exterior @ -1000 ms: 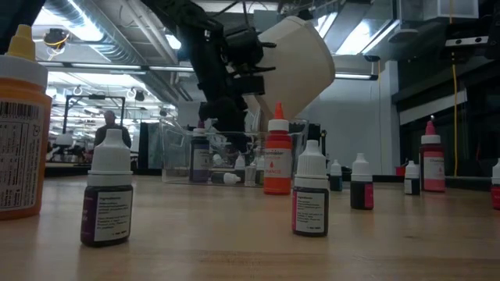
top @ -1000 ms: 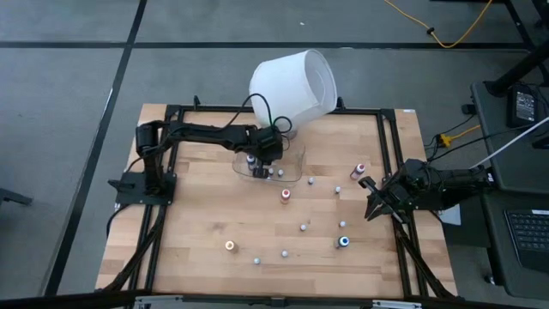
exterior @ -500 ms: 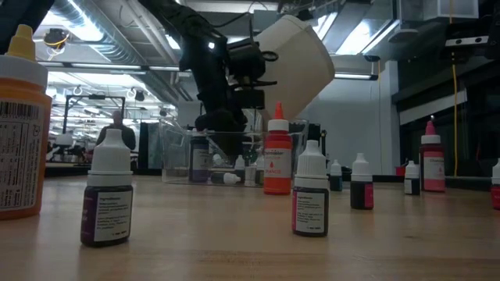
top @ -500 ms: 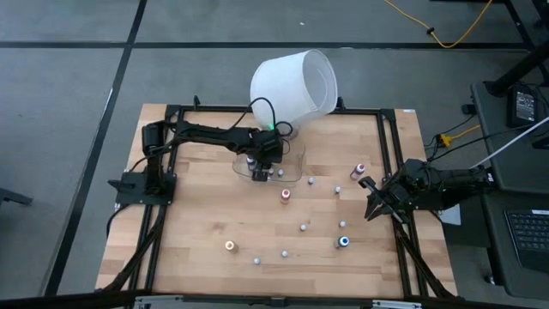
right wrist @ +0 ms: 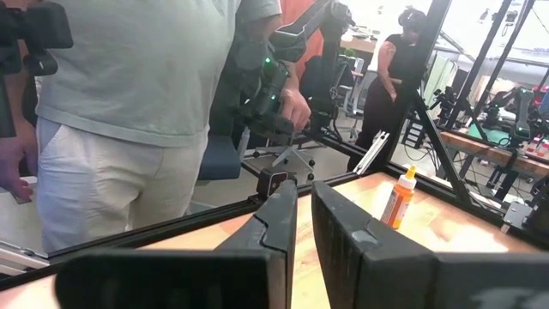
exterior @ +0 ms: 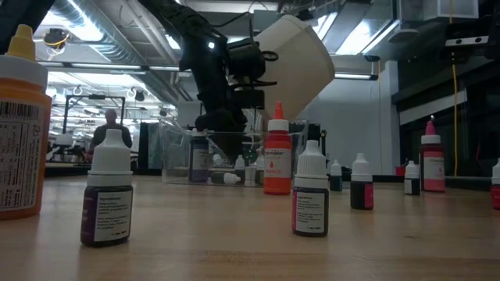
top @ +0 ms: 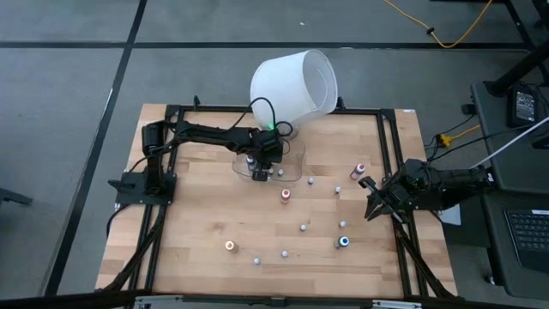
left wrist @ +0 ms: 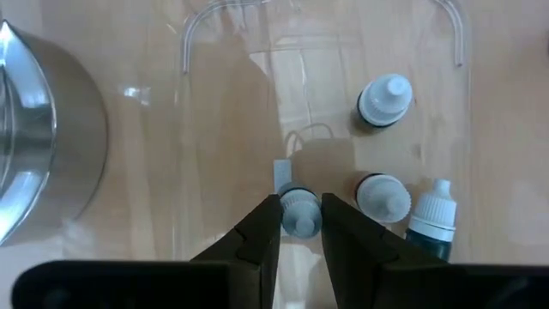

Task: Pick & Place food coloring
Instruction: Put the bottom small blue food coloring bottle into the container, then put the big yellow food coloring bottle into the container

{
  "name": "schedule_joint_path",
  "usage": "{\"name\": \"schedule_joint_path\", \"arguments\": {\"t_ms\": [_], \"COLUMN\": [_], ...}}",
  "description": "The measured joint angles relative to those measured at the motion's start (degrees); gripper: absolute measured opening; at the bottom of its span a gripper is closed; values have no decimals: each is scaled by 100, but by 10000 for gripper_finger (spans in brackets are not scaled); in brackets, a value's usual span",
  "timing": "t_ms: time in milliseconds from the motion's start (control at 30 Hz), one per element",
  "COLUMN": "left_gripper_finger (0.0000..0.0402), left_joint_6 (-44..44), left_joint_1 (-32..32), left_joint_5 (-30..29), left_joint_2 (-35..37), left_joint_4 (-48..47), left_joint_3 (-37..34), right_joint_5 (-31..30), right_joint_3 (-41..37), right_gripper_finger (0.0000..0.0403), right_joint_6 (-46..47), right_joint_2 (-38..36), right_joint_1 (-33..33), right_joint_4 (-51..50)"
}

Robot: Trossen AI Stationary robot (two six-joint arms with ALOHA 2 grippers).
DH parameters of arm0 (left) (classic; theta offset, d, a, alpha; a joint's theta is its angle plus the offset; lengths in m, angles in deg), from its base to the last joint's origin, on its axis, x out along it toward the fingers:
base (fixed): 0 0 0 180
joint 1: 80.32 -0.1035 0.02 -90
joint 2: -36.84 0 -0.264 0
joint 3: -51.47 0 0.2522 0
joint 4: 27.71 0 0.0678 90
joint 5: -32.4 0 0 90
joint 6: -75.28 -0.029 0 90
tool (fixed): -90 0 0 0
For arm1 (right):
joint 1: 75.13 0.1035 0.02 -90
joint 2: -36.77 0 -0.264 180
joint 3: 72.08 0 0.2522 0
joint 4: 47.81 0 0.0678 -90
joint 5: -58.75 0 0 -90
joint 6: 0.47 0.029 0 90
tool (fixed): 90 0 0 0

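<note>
The food coloring bottles are scattered over the wooden table: a red-orange one [top: 285, 195], a blue-capped one [top: 344, 241], an orange one [top: 230, 246], a pink one [top: 360, 169] and several tiny whitish ones. My left gripper [top: 260, 172] [left wrist: 300, 215] reaches down into the clear plastic tray [top: 292, 167], shut on a whitish-capped bottle [left wrist: 300, 213]. At least four more bottles [left wrist: 384, 99] [left wrist: 382, 196] [left wrist: 429, 225] are in the tray. My right gripper [top: 371, 204] waits at the table's right edge with its fingers nearly together [right wrist: 304, 193], holding nothing. My left gripper pinches the whitish cap [left wrist: 300, 225] of a small bottle between its two fingers [left wrist: 264, 225], coming from above and pointing down into the tray. The bottle stands upright below the fingers. Whether its base rests on the tray floor, I cannot tell.
The big white lampshade [top: 292, 81] lies tilted at the table's far edge, just behind the tray. A round metal object [left wrist: 51, 129] sits beside the tray. A black frame [top: 390, 154] borders the table. People stand in the room beyond [right wrist: 137, 103].
My left gripper has come down a little into the tray with the bottle between its fingers, then stayed still. The right arm and the loose bottles have not moved.
</note>
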Motion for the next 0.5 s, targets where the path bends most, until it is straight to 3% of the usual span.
{"name": "schedule_joint_path", "arguments": {"t_ms": [500], "left_gripper_finger": [129], "left_joint_6": [25], "left_joint_1": [0], "left_joint_5": [-270], "left_joint_2": [186], "left_joint_4": [-60], "left_joint_3": [-11], "right_joint_5": [0], "right_joint_3": [-1], "right_gripper_finger": [44], "right_joint_6": [1], "right_joint_2": [0], "right_joint_1": [0], "right_joint_4": [2]}}
